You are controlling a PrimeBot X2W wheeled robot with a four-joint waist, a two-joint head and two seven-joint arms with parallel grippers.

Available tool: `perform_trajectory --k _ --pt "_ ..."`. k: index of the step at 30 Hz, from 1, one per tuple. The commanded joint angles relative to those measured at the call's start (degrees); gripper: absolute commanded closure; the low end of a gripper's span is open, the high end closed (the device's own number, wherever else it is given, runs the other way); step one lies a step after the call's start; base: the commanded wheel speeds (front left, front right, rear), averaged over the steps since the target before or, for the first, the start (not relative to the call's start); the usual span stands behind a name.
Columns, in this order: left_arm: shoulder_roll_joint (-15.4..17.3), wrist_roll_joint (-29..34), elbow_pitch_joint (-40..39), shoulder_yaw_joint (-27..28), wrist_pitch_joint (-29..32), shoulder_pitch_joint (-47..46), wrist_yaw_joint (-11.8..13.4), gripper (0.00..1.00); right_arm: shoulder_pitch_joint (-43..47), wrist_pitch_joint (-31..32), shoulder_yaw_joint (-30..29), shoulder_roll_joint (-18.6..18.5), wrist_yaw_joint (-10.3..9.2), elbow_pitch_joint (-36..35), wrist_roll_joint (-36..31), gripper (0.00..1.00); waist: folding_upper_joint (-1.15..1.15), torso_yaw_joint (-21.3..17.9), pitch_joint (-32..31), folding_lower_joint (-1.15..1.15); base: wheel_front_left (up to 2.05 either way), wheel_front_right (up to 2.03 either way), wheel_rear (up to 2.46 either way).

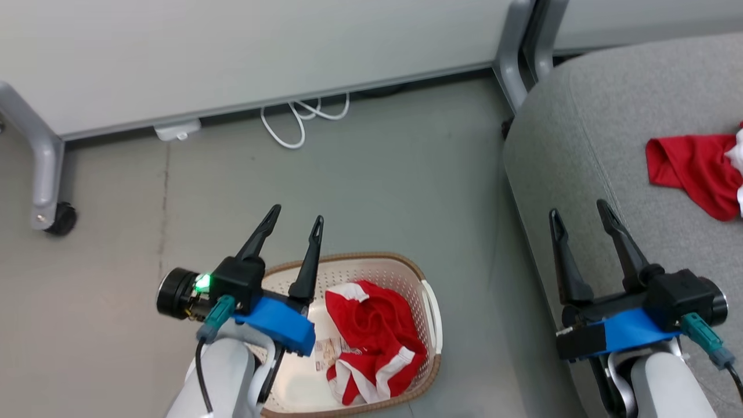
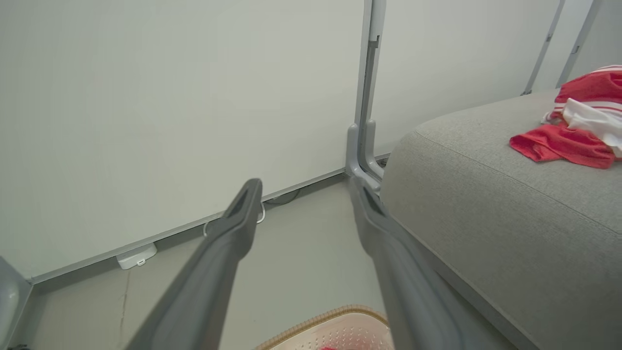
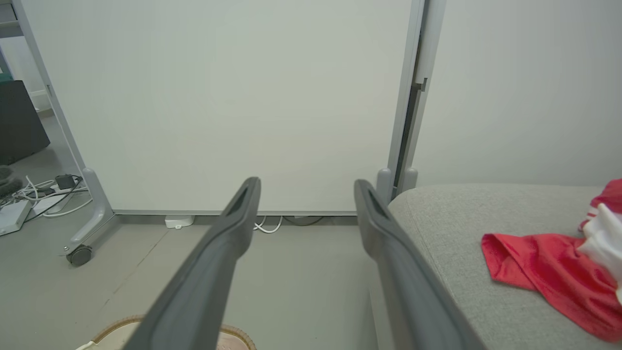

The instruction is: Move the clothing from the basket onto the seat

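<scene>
**Both end effectors wide and empty; one garment in the basket, one on the seat**

The left end effector [image 1: 298,213] has its two fingers spread wide with nothing between them. In the head view it hangs over the left part of the basket [image 1: 432,316], its right finger crossing the basket's far rim. In the left wrist view its fingers [image 2: 233,233] point toward the wall base, with the basket's brown rim [image 2: 335,313] low between them.

The right end effector [image 1: 578,208] is also wide open and empty, over the seat's [image 1: 609,116] near left edge. The right wrist view shows its fingers [image 3: 228,233] aimed at the white panel [image 3: 243,97].

A red garment [image 1: 371,325] with white striped trim lies crumpled in the basket's right half, leaving a label visible on the bare floor of the basket to its left. The other garment [image 1: 696,174], red with white, lies on the seat toward its right, well apart from the right end effector.

The basket stands on the grey floor [image 1: 377,174], near the seat's left side. A white cable [image 1: 302,119] loops at the foot of the panel, and a caster [image 1: 61,219] sits at far left.
</scene>
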Motion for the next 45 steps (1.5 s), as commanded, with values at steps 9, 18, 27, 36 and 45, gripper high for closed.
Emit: perform_trajectory --k 9,18,27,36,45 --pt "2.6 -3.0 10.5 -6.3 -0.2 -10.2 -0.1 0.0 -6.1 -0.2 0.9 -0.2 0.01 -1.6 0.6 0.0 0.0 -4.7 11.5 0.0 0.0 0.0 0.0" --pt "4.0 -6.3 22.2 -11.8 -0.2 -19.0 -0.1 0.0 -10.8 -0.2 1.3 0.3 0.01 -3.1 0.9 0.0 0.0 -6.8 20.8 0.0 0.0 0.0 0.0" --pt "4.3 -10.5 32.5 -16.3 -0.2 -25.9 -0.1 0.0 -14.6 -0.2 1.6 0.5 0.01 -4.4 0.7 0.0 0.0 -7.6 28.5 0.0 0.0 0.0 0.0" --pt "4.7 -15.7 40.2 -20.8 0.2 -30.4 -0.1 0.0 -17.0 -0.2 1.8 0.6 0.01 -5.2 0.7 0.0 0.0 -7.7 34.7 0.0 0.0 0.0 0.0" --pt "5.0 -21.0 43.1 -24.7 3.7 -33.3 -0.1 0.0 -18.9 -0.2 2.3 0.6 0.01 -6.1 0.5 0.0 0.0 -7.7 39.7 0.0 0.0 0.0 0.0"
